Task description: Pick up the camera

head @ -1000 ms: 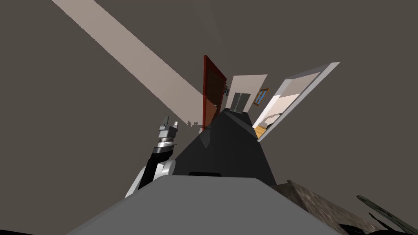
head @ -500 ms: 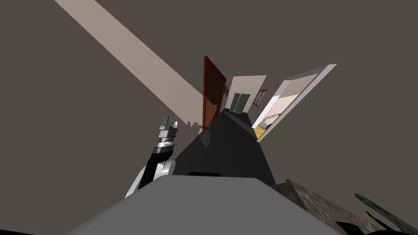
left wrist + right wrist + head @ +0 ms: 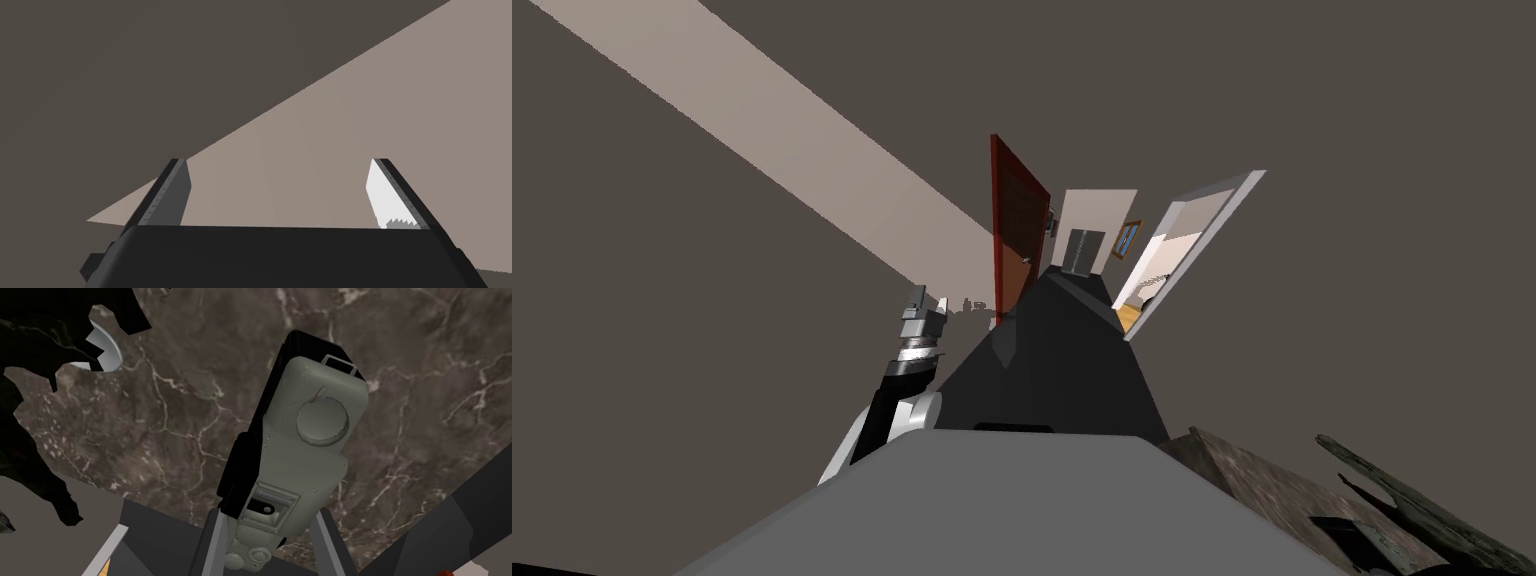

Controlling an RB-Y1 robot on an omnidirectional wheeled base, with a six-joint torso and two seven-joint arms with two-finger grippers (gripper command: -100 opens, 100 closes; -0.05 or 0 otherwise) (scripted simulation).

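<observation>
Now, R tool (image 3: 267, 517) grips camera (image 3: 310, 438), marble (image 3: 175, 413) behind, L tool (image 3: 277, 165) spread

The camera (image 3: 305, 453) in my right tool (image 3: 267, 513) is dull grey-green on its top face and black along its body. The desk (image 3: 190, 388) is dark brown, veined in white like marble. The far door (image 3: 1015, 240) is red-brown.

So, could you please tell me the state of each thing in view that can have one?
right claw, shut on the camera.
camera, clamped by its sides, over the marble top; whether it is lifted, I cannot tell.
left claw, open and empty.
red-brown door, shut.
</observation>
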